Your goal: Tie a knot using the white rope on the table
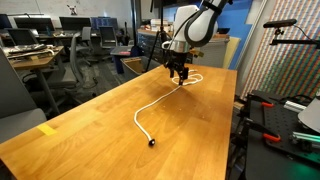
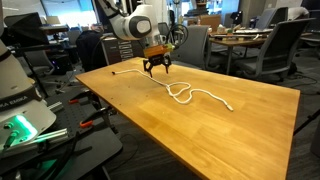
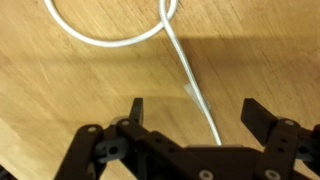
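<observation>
A white rope lies across the wooden table, with a dark tip at its near end and a loop at the far end. In an exterior view the loop shows with the rope trailing away. My gripper hovers just above the table over the rope near the loop, also in an exterior view. In the wrist view the gripper is open and empty, its fingers on either side of the rope strand, with the loop beyond.
The table edge runs near a shelf with tools and a green-lit device. Office chairs and desks stand behind. A robot base with green light sits beside the table. A yellow tape mark is on the table.
</observation>
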Available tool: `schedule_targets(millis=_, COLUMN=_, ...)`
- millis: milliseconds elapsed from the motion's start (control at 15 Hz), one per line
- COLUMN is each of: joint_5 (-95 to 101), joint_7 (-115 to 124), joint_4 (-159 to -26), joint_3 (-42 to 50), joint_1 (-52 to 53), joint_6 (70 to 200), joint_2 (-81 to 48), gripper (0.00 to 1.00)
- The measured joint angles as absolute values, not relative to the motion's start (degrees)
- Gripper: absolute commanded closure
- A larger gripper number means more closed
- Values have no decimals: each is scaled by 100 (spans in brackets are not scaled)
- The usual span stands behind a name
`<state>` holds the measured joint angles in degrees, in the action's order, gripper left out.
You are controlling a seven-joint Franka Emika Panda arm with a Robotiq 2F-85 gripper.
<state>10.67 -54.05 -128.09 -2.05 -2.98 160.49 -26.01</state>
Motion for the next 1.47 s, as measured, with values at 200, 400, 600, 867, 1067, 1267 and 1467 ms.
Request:
schedule_targets(millis=200, joint_5=1067, joint_7=-5405, joint_4=-12584, joint_3=-267, joint_1=-557, joint_6=16070, joint_2=-2896, gripper=4)
schedule_targets(millis=400, joint_5=1088, joint_7=-5405, joint_4=-12487, joint_3=-259, joint_1=-697, joint_6=16072, joint_2=-3051, gripper=13)
schedule_targets(millis=600, joint_5=1294, joint_7=-5408, joint_4=-12503, joint_3=-207, joint_1=-705, joint_6=16073, joint_2=-3091, gripper=38)
schedule_targets(millis=867, joint_5=1747, joint_7=-5403, joint_4=-12561, joint_3=-127, joint_1=-616, joint_6=16106, joint_2=-3091, gripper=65)
schedule_targets(millis=1067, joint_5=1887, joint_7=-5403, joint_4=-12577, joint_3=-134, joint_1=-559, joint_6=16150, joint_2=-3091, gripper=88)
schedule_targets(millis=1267, joint_5=1872, joint_7=-5400, joint_4=-12576, joint_3=-249, joint_1=-557, joint_6=16149, joint_2=-3096, gripper=100)
schedule_targets(millis=1467, joint_5=1627, joint_7=-5440, joint_4=-12600, joint_3=-622, joint_1=-660, joint_6=16146, joint_2=-3087, gripper=99)
